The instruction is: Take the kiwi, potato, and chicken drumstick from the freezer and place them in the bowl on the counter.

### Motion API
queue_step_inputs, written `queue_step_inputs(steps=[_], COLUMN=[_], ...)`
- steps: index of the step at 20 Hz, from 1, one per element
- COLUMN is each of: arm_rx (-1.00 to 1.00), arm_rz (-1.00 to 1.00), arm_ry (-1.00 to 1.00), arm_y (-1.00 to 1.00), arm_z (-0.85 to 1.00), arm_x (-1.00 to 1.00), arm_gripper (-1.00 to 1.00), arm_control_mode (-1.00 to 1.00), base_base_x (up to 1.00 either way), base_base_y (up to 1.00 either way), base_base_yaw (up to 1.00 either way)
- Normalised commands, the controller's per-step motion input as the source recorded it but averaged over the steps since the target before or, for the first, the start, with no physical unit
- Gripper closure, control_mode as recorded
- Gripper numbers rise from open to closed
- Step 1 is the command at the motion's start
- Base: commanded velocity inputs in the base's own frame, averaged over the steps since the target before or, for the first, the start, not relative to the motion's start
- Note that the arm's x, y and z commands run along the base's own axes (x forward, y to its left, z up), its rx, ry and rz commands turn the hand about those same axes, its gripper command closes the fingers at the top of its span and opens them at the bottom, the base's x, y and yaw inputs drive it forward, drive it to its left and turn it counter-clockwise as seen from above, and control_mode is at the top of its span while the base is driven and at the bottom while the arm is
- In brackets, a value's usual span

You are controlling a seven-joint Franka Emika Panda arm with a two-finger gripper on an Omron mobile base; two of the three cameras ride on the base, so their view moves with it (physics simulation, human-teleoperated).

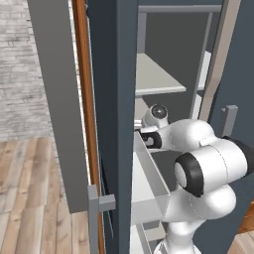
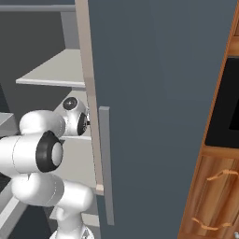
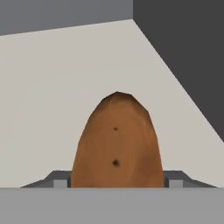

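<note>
Potato [image 3: 116, 142], hand view: brown, oval, lying on a pale freezer shelf [image 3: 39, 109], flanked by both fingertips [image 3: 59, 180] of the gripper [image 3: 114, 181], which appears clenched on it. Likely firm, fairly light, smooth-skinned; best held across its middle. Left base view: arm [image 1: 208, 166] reaches inside the freezer [image 1: 111, 99]. Right base view: freezer door [image 2: 154, 102] hides the hand.

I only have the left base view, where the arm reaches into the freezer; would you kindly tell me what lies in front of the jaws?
Observer: A brown potato, seen in the hand view, lying on a pale shelf.
Operator: Are the jaws on it?
Observer: Their tips sit against both of its sides, so they look closed on it.
Operator: What is beside it?
Observer: A dark wall stands to its right in that view.
</note>
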Motion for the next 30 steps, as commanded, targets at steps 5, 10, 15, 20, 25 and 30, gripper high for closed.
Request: queue_step_inputs(steps=[5,10,15,20,25,30], arm_rx=[0.0,0.0,0.0,0.0,-0.07,-0.12], arm_rz=[0.0,0.01,0.07,0.08,0.01,0.0], arm_ry=[-0.02,0.0,0.04,0.02,0.01,0.0], arm_y=[-0.13,-0.02,0.05,0.08,0.09,0.11], arm_z=[0.02,0.33,0.49,0.4,0.32,0.34], arm_x=[-0.61,-0.66,-0.45,-0.44,-0.79,-0.84], arm_gripper=[1.0,1.0,1.0,1.0,1.0,1.0], arm_control_mode=[-1.0,-1.0,-1.0,-1.0,-1.0,-1.0], base_base_x=[0.0,0.0,0.0,0.0,0.0,0.0], base_base_y=[0.0,0.0,0.0,0.0,0.0,0.0], base_base_yaw=[0.0,0.0,0.0,0.0,0.0,0.0])
